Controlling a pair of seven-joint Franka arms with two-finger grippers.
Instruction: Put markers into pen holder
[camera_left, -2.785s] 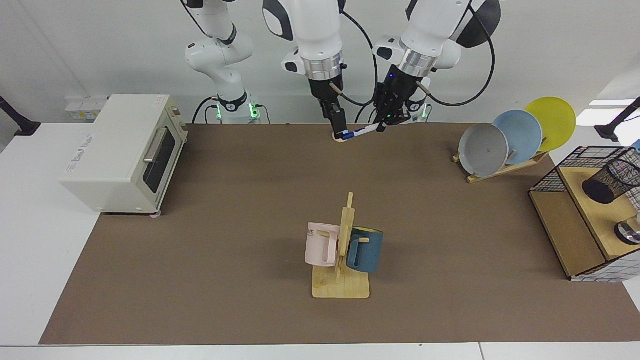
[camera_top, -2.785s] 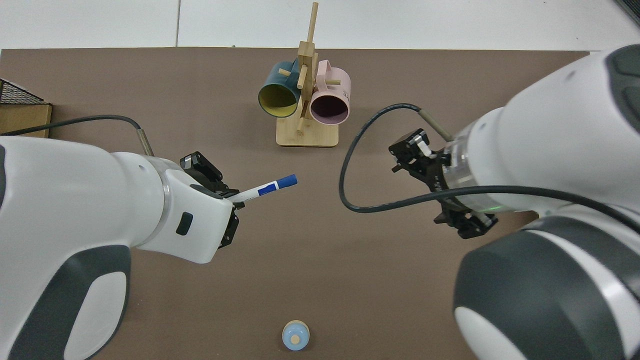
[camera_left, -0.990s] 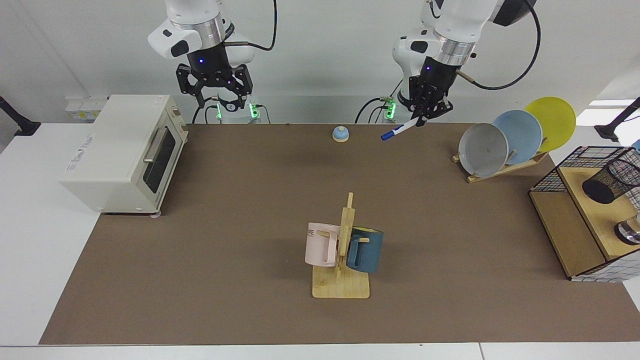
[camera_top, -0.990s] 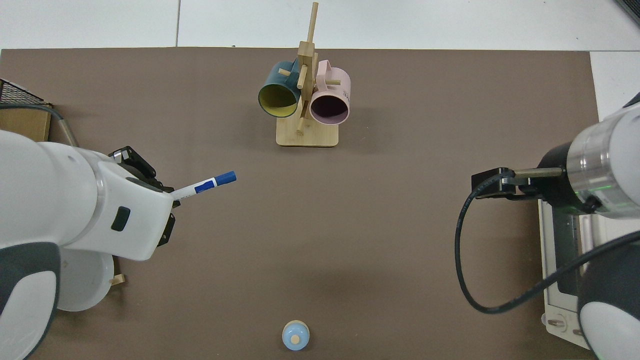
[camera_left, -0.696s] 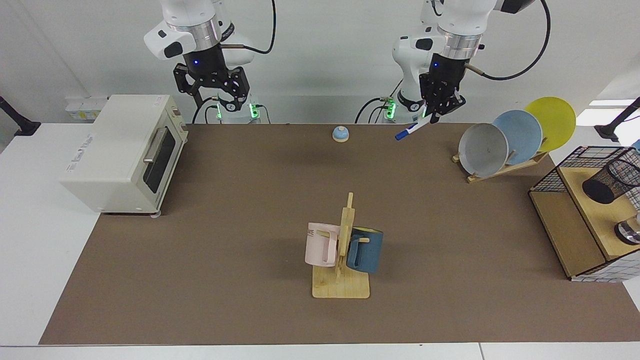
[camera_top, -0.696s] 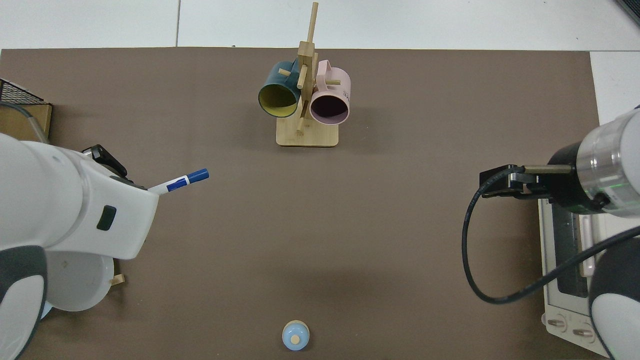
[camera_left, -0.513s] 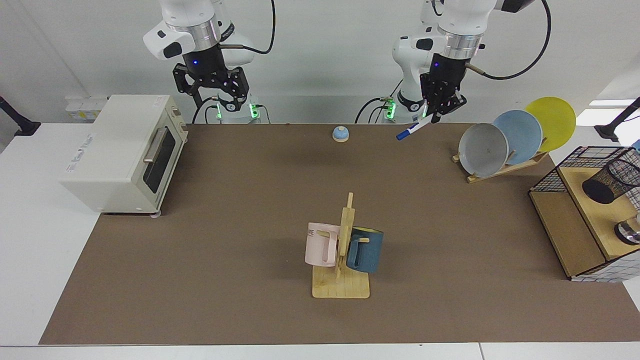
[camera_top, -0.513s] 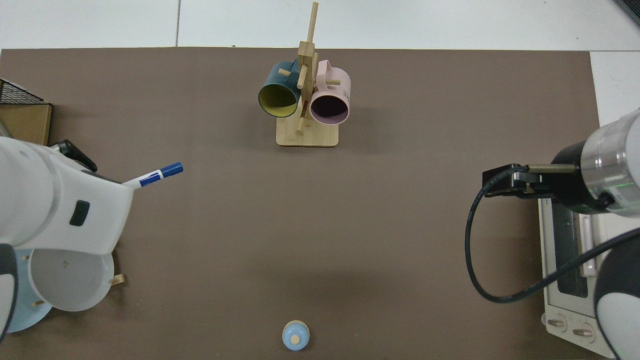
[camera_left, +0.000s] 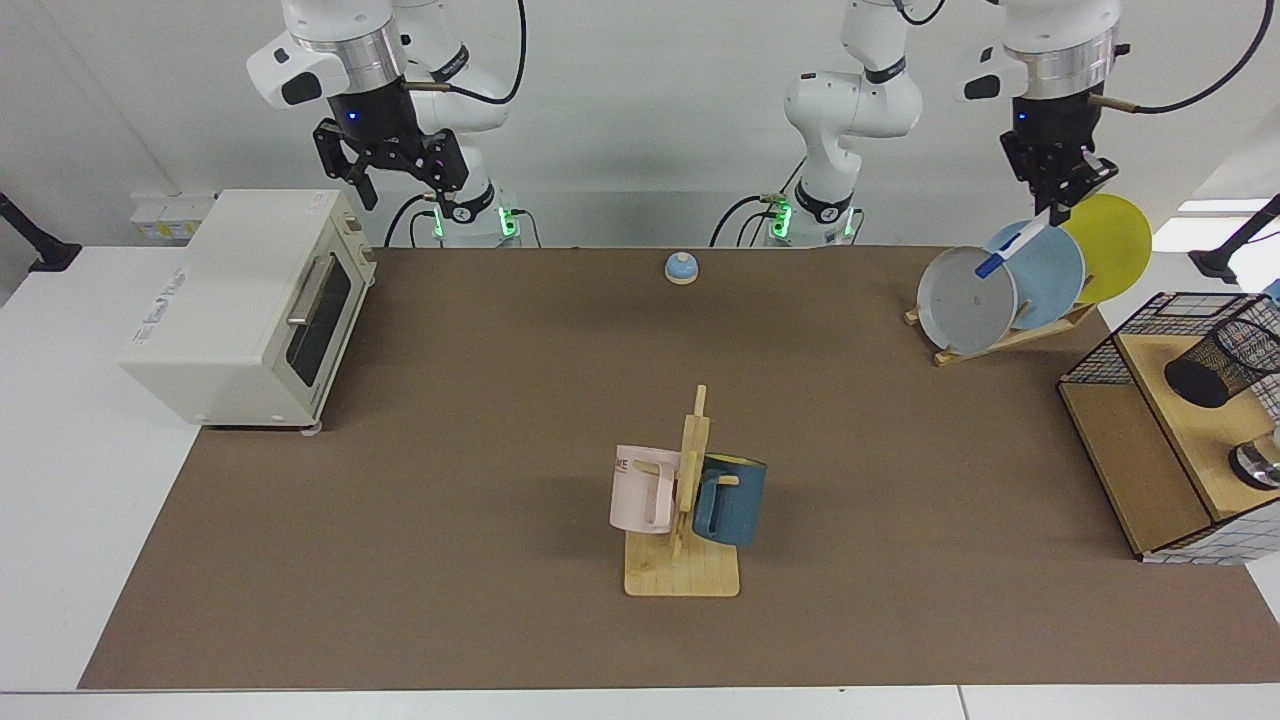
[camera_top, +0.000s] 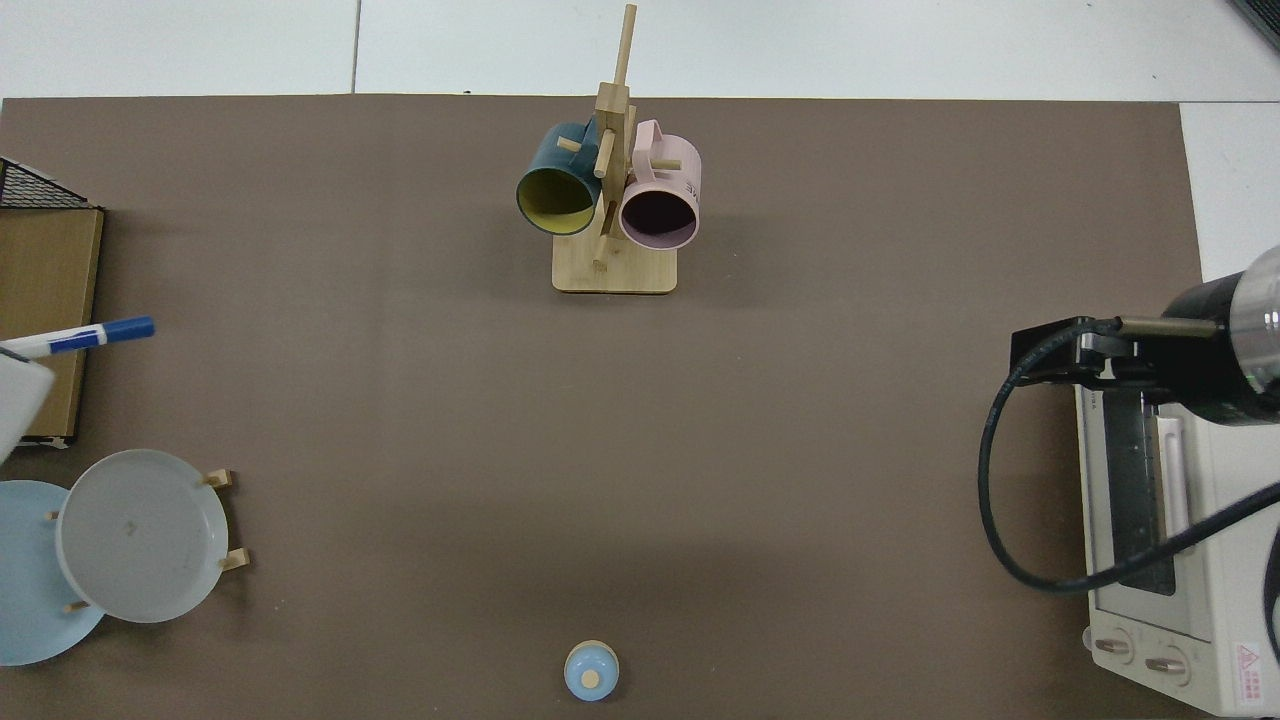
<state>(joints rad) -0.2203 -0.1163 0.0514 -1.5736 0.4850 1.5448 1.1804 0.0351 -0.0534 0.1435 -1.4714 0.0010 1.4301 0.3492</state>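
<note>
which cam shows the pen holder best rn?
Facing view: the pen holder lies tilted in the wire basket, near the frame edge. Top view catches only a basket corner, no holder. The left gripper grips the marker.

Matt brown table mat (camera_left: 400, 500), pale wooden mug rack (camera_left: 683, 570), black wire-mesh pen holder (camera_left: 1222, 362), seemingly plastic marker (camera_left: 1010, 249)

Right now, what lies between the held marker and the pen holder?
Facing view: the left gripper holds the marker aloft; between it and the pen holder stand the plates and the wire basket's wall.
</note>
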